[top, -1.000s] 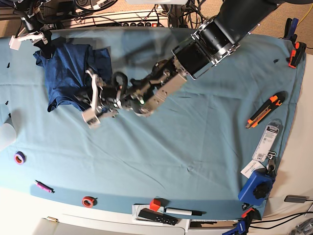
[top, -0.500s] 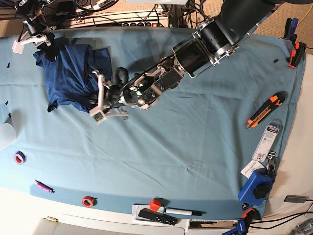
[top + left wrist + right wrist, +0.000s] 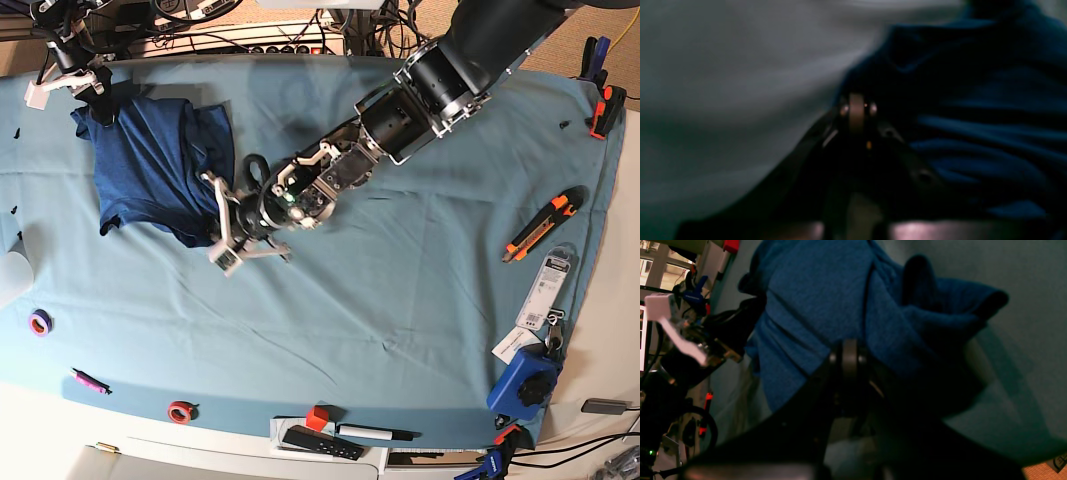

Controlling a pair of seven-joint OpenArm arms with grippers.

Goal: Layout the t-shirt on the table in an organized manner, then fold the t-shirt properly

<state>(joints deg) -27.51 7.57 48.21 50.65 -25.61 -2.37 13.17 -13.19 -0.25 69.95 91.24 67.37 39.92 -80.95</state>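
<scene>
T-shirt (image 3: 155, 165) spread wider since before, teal table (image 3: 400, 290), scattered tools

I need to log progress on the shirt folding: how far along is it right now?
Early. Done: nothing yet. The t-shirt lies bunched near the far corner of the table, not spread out. In hand: the left claw is at the shirt's near edge and the right claw at its far corner; whether either grips cloth is unclear. Left: flattening the shirt, then every fold.
</scene>
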